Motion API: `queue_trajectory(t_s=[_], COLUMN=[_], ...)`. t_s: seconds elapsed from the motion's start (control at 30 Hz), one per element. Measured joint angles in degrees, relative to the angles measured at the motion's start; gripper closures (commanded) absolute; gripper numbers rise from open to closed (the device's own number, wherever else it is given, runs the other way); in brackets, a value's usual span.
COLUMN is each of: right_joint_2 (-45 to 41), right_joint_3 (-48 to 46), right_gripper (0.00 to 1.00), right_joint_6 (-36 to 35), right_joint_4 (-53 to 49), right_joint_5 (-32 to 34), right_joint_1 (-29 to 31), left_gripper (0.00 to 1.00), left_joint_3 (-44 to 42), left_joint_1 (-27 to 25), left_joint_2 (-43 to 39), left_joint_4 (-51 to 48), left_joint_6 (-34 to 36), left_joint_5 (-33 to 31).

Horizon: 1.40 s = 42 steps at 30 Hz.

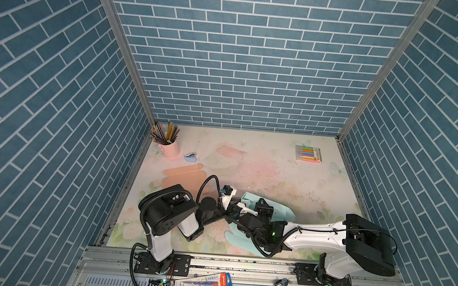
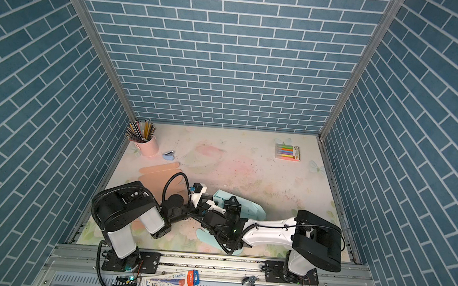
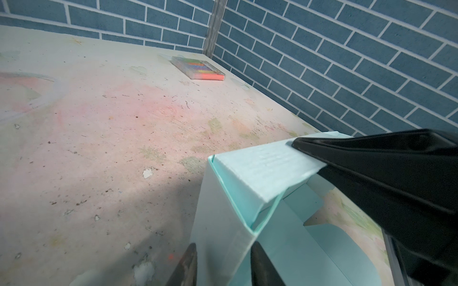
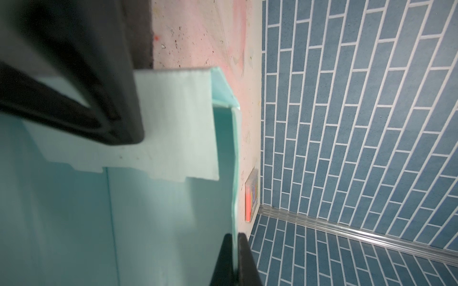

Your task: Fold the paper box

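The mint paper box (image 1: 283,213) sits half-formed on the table (image 1: 262,166), near the middle of its robot-side edge. The right gripper (image 4: 234,239) is clamped tight on 1 thin wall — the left gripper (image 3: 224,245) stands partly apart, its 2 fingers astride a box corner.

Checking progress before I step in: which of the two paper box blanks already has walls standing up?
The mint-green paper box, pinched by the right gripper, has raised walls; the peach box blank lies flat.
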Motion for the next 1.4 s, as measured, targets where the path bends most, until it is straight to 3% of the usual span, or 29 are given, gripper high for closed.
queue_trajectory(t_s=[0.43, 0.87, 1.07, 1.2, 1.4], right_joint_2=[0.5, 0.5, -1.3, -4.9, -8.6], right_joint_3=[0.0, 0.0, 0.0, 0.8, 8.3], right_gripper=[0.99, 0.71, 0.63, 0.61, 0.51], right_joint_6=[1.5, 3.0, 5.1, 9.4, 25.7], right_joint_4=[0.0, -1.7, -3.2, -5.6, -8.1], right_joint_5=[0.4, -1.1, -2.1, -4.2, -11.8], right_joint_1=[0.2, 1.6, 1.9, 2.3, 4.7], left_gripper=[0.78, 0.87, 0.87, 0.87, 0.87], left_joint_3=[0.2, 0.2, 0.2, 0.2, 0.6], left_joint_1=[-1.3, -2.2, -2.7, -3.1, -3.7], left_joint_2=[0.7, 0.7, 0.7, 0.6, 0.3], left_joint_4=[1.0, 1.1, 0.9, 0.6, -0.5], left_joint_6=[0.2, 1.8, 2.5, 2.8, 3.1], left_joint_5=[-4.1, -8.9, -10.3, -11.3, -12.7])
